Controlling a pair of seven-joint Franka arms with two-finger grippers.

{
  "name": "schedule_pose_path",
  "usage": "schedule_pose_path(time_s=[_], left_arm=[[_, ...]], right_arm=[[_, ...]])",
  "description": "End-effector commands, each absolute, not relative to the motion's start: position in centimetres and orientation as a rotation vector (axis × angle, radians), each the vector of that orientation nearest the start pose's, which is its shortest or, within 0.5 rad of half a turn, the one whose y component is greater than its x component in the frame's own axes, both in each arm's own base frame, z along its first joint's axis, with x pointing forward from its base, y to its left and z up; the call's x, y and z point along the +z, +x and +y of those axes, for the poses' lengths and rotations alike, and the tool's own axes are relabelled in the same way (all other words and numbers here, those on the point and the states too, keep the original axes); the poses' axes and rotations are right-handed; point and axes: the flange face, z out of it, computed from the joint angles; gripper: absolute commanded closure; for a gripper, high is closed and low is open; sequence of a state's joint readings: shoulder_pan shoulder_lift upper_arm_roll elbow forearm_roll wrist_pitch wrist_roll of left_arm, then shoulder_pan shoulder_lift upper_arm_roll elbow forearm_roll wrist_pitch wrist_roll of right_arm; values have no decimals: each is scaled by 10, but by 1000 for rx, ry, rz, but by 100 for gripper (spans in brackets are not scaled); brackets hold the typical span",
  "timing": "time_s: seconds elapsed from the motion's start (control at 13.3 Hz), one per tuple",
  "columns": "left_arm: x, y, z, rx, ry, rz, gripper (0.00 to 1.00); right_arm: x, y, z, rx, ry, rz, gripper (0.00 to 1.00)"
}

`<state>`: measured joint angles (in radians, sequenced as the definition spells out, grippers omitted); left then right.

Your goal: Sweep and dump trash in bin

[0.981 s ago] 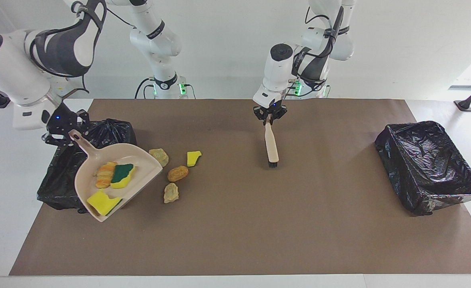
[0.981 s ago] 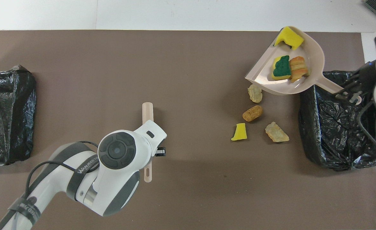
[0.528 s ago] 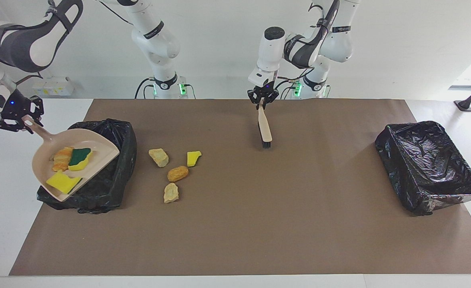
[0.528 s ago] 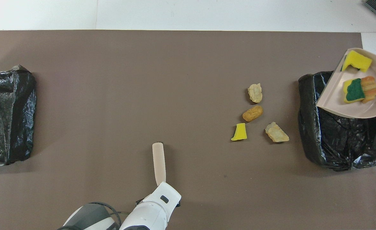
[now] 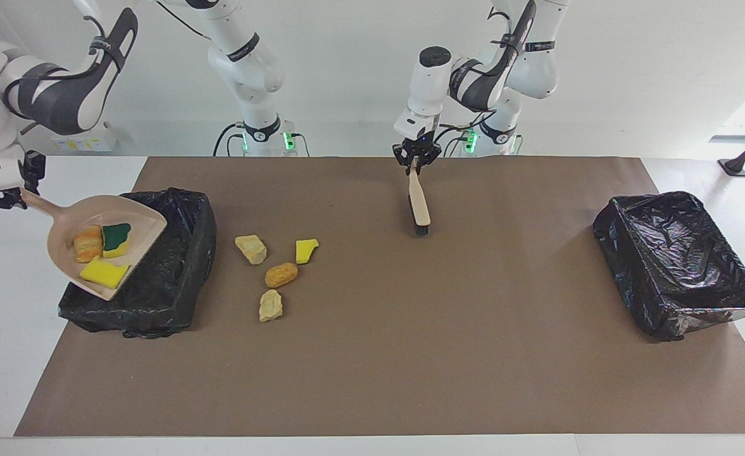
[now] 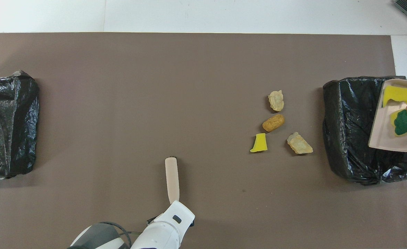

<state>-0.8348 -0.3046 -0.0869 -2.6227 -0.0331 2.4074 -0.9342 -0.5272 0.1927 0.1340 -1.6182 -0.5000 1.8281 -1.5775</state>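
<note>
Three pieces of trash ride in the beige dustpan (image 5: 103, 244): a yellow sponge chunk (image 5: 103, 272), a green-faced sponge chunk (image 5: 115, 237) and an orange bread-like lump (image 5: 87, 243). A second ago the pan was already held above the worktop (image 5: 372, 354) near the loose pieces. Now it is carried over the black-lined bin (image 5: 157, 285) at the right arm's end, tilted with its open lip lowest, above the liner. The three pieces are still in the pan; nothing has tipped out yet.

The right gripper (image 5: 14, 196) has its jaws closed on the pan's handle, beside the bin over the white worktop edge.

Four pieces still lie on the brown mat near that bin: a tan lump (image 5: 250, 248), a small yellow sponge bit (image 5: 306, 250), an orange lump (image 5: 281, 275) and another tan lump (image 5: 270, 305). So this looks like the first dump, with another sweep still needed.

The left gripper (image 5: 416, 161) has pulled back toward the robots, jaws closed on the brush (image 5: 419, 206), which hangs bristles down over the mat's middle. A second lined bin (image 5: 679, 263) sits at the left arm's end.
</note>
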Motion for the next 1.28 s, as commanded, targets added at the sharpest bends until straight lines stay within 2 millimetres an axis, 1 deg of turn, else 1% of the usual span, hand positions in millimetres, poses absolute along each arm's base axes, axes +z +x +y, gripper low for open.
schedule_pose_path(time_s=[0.0, 0.08, 0.15, 0.23, 0.3, 0.38, 0.45, 0.53, 0.68, 0.75, 0.83, 0.98, 1.06, 1.13, 1.21], left_arm=[[358, 252, -329, -109, -3220, -77, 92], [357, 254, -328, -107, -3219, -77, 79], [355, 259, -323, -101, -3213, -91, 74], [350, 261, -322, -91, -3205, -96, 73], [338, 262, -324, -66, -3189, -93, 70], [337, 265, -325, -71, -3195, -100, 60], [336, 269, -326, -61, -3189, -112, 4], [345, 278, -329, -69, -3196, -121, 0], [372, 309, -321, -59, -3184, -215, 0], [390, 322, -321, -54, -3179, -248, 0], [405, 339, -314, -56, -3177, -283, 0], [431, 375, -287, -75, -3185, -270, 0], [442, 388, -276, -76, -3184, -244, 0], [455, 403, -263, -105, -3194, -239, 0], [462, 419, -244, -128, -3197, -251, 0]], right_arm=[[528, 564, -265, 773, -2565, -2208, 100], [527, 565, -266, 790, -2535, -2238, 100], [530, 565, -267, 810, -2508, -2277, 100], [531, 564, -272, 853, -2477, -2307, 100], [533, 564, -274, 893, -2447, -2335, 100], [533, 562, -277, 916, -2420, -2352, 100], [536, 560, -281, 927, -2396, -2367, 100], [538, 560, -283, 949, -2367, -2392, 100], [550, 558, -281, 979, -2355, -2413, 100], [564, 555, -278, 973, -2381, -2421, 100], [582, 550, -276, 971, -2409, -2430, 100], [615, 538, -268, 952, -2448, -2459, 100], [629, 533, -262, 924, -2488, -2451, 100], [631, 533, -254, 852, -2504, -2438, 100], [632, 534, -247, 753, -2534, -2407, 100]])
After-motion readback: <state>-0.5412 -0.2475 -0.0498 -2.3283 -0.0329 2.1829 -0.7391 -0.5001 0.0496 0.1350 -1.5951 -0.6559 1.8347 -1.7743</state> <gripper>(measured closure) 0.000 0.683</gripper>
